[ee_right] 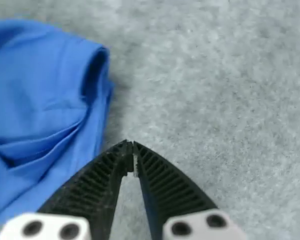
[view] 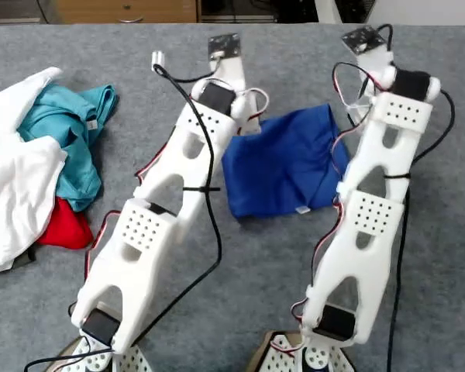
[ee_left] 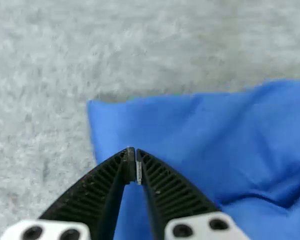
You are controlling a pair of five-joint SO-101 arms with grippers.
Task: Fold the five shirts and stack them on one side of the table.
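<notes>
**Q:** Panel one: how do the fingers of the left gripper (ee_left: pixel 132 165) stand?

**A:** The two black ribbed fingers (ee_left: pixel 102 187) meet at their tips, so the jaws are together. The blue shirt (ee_left: pixel 215 135) lies directly under the tips and spreads out ahead of them. One of its corners sits just ahead and to one side, with the grey table (ee_left: pixel 140 45) beyond it.

**Q:** And the right gripper (ee_right: pixel 131 157)?

**A:** It is likewise pressed tip to tip. It hangs over bare table. The blue shirt's rounded, folded edge lies just beside it, on the side toward the left gripper.

**Q:** So where is that shirt relative to both?

**A:** It is between the two grippers, folded to a rough rectangle and flat on the table.

**Q:** And the remaining shirts?

**A:** They form a loose heap well apart from the left gripper, on its side away from the right gripper. The heap holds a white shirt (view: pixel 15 194), a teal shirt (view: pixel 66 132) and a red shirt (view: pixel 66 225), whose edge peeks from beneath the others.
</notes>
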